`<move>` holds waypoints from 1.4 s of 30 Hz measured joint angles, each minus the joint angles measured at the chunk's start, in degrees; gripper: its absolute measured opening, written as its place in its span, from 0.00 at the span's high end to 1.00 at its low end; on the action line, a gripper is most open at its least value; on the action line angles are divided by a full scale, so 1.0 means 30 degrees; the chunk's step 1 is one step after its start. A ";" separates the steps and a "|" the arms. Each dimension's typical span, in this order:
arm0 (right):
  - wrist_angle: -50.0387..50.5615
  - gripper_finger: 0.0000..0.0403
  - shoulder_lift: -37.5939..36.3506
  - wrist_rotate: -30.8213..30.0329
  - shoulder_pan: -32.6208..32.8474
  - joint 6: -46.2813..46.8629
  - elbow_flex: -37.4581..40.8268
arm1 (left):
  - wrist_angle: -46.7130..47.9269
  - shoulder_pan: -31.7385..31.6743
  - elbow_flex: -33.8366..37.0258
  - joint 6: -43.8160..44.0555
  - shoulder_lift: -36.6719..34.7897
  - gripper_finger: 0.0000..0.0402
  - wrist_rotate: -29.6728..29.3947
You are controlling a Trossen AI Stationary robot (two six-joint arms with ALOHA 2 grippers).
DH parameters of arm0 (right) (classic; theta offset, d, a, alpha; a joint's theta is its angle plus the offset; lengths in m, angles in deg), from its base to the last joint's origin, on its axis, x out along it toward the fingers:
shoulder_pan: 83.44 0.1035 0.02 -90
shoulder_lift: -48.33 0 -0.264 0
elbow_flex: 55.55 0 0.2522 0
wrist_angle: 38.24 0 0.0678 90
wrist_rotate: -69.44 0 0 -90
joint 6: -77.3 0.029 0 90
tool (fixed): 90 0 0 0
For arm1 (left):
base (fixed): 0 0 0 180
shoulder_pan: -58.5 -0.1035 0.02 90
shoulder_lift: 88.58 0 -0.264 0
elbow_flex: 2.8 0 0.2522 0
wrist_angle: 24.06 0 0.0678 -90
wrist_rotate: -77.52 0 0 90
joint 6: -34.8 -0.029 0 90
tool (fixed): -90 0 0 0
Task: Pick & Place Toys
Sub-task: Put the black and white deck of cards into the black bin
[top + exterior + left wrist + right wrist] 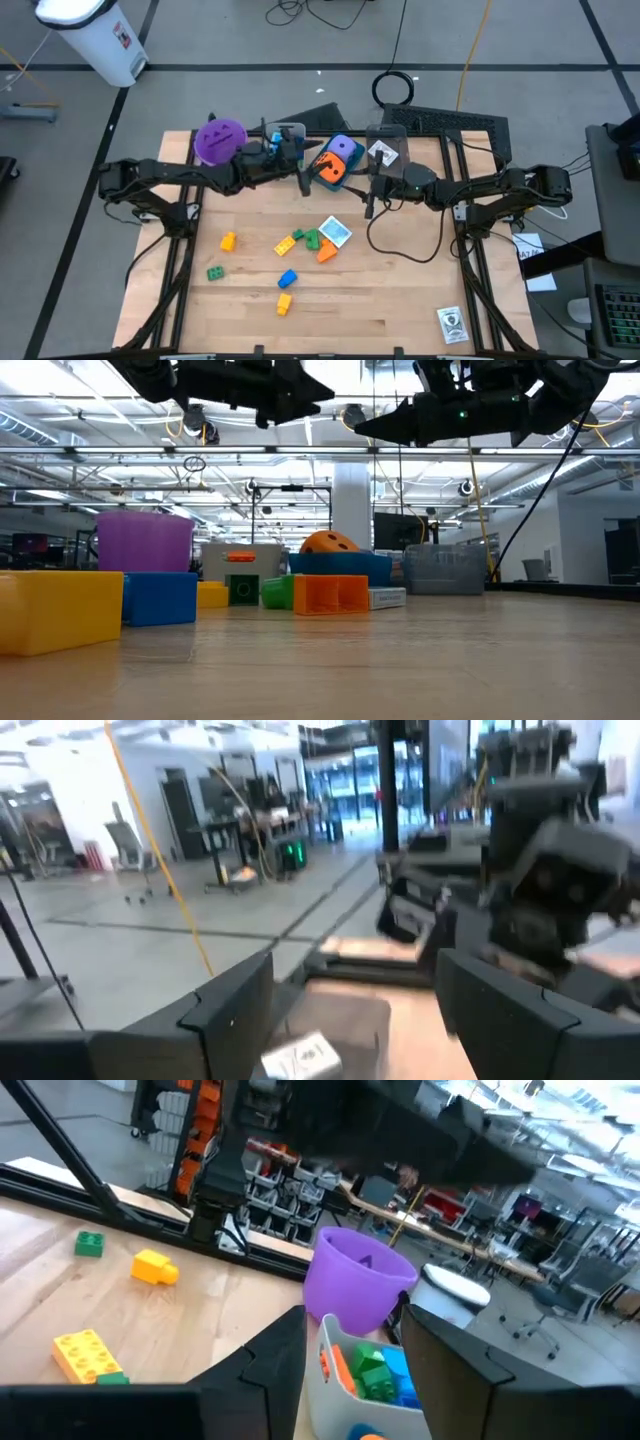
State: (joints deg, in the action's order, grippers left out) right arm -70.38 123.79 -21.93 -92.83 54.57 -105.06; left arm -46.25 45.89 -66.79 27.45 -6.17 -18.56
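Across the upper middle of the high view both arms reach inward over the bins at the table's (400,300) far edge. The left gripper (305,172) hangs just left of the blue bin (328,182); its wrist view shows its two dark fingers (235,1005) standing wide apart with nothing between them, released and touching nothing, and a small flat printed card box lying in the clear bin (345,1015) below. The right gripper (372,198) sits just right of the blue bin, below the clear bin in the frame. Its wrist view shows its fingers (275,1355) parted by a moderate gap, empty, with the grey bin (335,1390) seen through that gap, holding green, blue and orange bricks, and the purple cup (360,1285) just behind it.

An orange dotted die (329,166) and a purple die (344,149) rest in the blue bin. Lower centre of the high view, loose toys lie on the wood: a cluster of yellow, green and orange bricks (310,242) beside a flat printed card box, a yellow brick (228,241) to the left, a green brick (215,272) lower left, a blue brick (288,278) and another yellow brick (284,303) below the cluster. A printed card (452,324) lies at lower right.
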 joint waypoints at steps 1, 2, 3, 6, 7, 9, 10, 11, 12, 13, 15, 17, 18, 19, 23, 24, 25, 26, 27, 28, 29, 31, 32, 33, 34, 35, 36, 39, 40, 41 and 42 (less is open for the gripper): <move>0.0165 0.61 0.0000 0.0000 0.0000 0.0269 0.0000 | -0.0304 -0.0018 0.0000 0.0048 0.0014 0.28 -0.0010; 0.0453 0.61 0.0000 -0.0008 0.0000 0.0534 0.0000 | -0.0525 -0.0049 0.0000 0.0128 0.0027 0.28 -0.0010; 0.0818 0.61 0.0000 -0.0009 0.0000 0.0747 0.0000 | -0.0714 -0.0054 0.0000 0.0183 0.0039 0.28 -0.0010; 0.1944 0.61 0.0000 -0.0015 0.0000 0.1069 0.0000 | -0.1620 -0.0056 0.0000 0.0730 0.0045 0.28 -0.0010; 0.2264 0.61 0.0000 -0.0015 0.0000 0.1076 0.0000 | -0.1902 -0.0056 0.0000 0.0972 0.0039 0.28 -0.0010; 0.3023 0.61 0.0000 -0.0015 0.0000 0.1331 0.0000 | -0.2407 -0.0049 0.0000 0.1494 0.0039 0.28 -0.0003; 0.3326 0.61 0.0000 -0.0015 0.0000 0.1613 0.0000 | -0.2510 -0.0055 0.0000 0.1713 0.0039 0.28 -0.0002; 0.3603 0.61 0.0000 -0.0015 0.0000 0.1959 0.0000 | -0.2551 -0.0056 0.0000 0.1991 0.0039 0.28 0.0005; 0.3913 0.61 0.0000 -0.0015 0.0000 0.2382 0.0000 | -0.2563 -0.0040 0.0000 0.2233 0.0039 0.28 0.0005; 0.4196 0.61 0.0000 -0.0015 0.0000 0.2794 0.0000 | -0.2557 -0.0012 0.0000 0.2505 0.0039 0.28 0.0005; 0.4692 0.61 0.0000 -0.0015 0.0000 0.3709 0.0000 | -0.2562 -0.0001 0.0000 0.3200 0.0039 0.28 0.0008; 0.5378 0.61 0.0000 -0.0015 0.0000 0.4745 0.0000 | -0.2579 0.0090 0.0000 0.4139 0.0039 0.28 0.0011; 0.5774 0.61 0.0000 -0.0015 0.0000 0.5304 0.0000 | -0.2558 0.0121 0.0000 0.4574 0.0039 0.28 0.0012; 0.6226 0.61 0.0000 -0.0015 0.0000 0.5848 0.0000 | -0.2537 0.0141 0.0000 0.4953 0.0039 0.28 0.0012; 0.8157 0.61 0.0000 0.0011 0.0022 0.8304 0.0053 | -0.2538 0.0330 0.0000 0.5811 0.0039 0.28 0.0019; 0.8419 0.61 0.0000 0.0018 0.0047 0.8868 0.0259 | -0.2538 0.0379 0.0000 0.5980 0.0039 0.28 0.0019; 0.8475 0.61 0.0000 0.0022 0.0074 0.9391 0.0596 | -0.2543 0.0402 0.0000 0.6101 0.0039 0.28 0.0027; 0.8351 0.61 0.0000 0.0020 0.0139 0.9880 0.1000 | -0.2563 0.0455 0.0000 0.6204 0.0039 0.28 0.0027; 0.8060 0.61 0.0000 0.0029 0.0189 1.0298 0.1465 | -0.2586 0.0505 0.0000 0.6433 0.0039 0.28 0.0022; 0.7557 0.61 0.0000 0.0029 0.0269 1.0672 0.1992 | -0.2596 0.0546 0.0000 0.6718 0.0039 0.28 0.0028; 0.6829 0.61 0.0000 0.0036 0.0344 1.1129 0.2513 | -0.2588 0.0615 0.0000 0.7012 0.0039 0.28 0.0034; 0.5022 0.61 0.0000 0.0044 0.0579 1.2223 0.3578 | -0.2356 0.0795 0.0000 0.7504 0.0039 0.28 0.0068; 0.4008 0.61 0.0000 0.0044 0.0725 1.2756 0.4105 | -0.2092 0.0959 0.0000 0.7519 0.0034 0.28 0.0138; 0.3031 0.61 0.0000 0.0048 0.0903 1.3118 0.4590 | -0.1715 0.1154 0.0000 0.7468 0.0032 0.28 0.0213; 0.1902 0.61 0.0000 0.0140 0.1107 1.3355 0.5078 | -0.1255 0.1391 0.0000 0.7223 0.0032 0.28 0.0279; 0.0825 0.61 0.0000 0.0524 0.1316 1.3396 0.5510 | -0.0733 0.1673 0.0000 0.6969 0.0032 0.28 0.0325; -0.0104 0.61 0.0000 0.0987 0.1567 1.3361 0.5891 | -0.0220 0.1980 0.0000 0.6656 0.0032 0.28 0.0350; -0.2214 0.61 0.0000 0.2451 0.2408 1.3251 0.6840 | 0.0911 0.3048 0.0000 0.5708 0.0032 0.28 0.0272; -0.2550 0.61 0.0000 0.2553 0.2730 1.3230 0.7004 | 0.1235 0.3439 -0.0007 0.5466 0.0032 0.28 0.0089; -0.2674 0.61 -0.0005 0.2528 0.3055 1.3223 0.7085 | 0.1555 0.3823 -0.0007 0.5193 0.0032 0.28 -0.0092; -0.2688 0.61 -0.0007 0.2504 0.3391 1.3221 0.7139 | 0.1795 0.4205 -0.0007 0.4942 0.0032 0.28 -0.0309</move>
State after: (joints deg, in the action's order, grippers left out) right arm -78.45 123.77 -14.42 -82.66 94.23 -83.64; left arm -40.87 58.51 -66.82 42.28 -6.08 -19.49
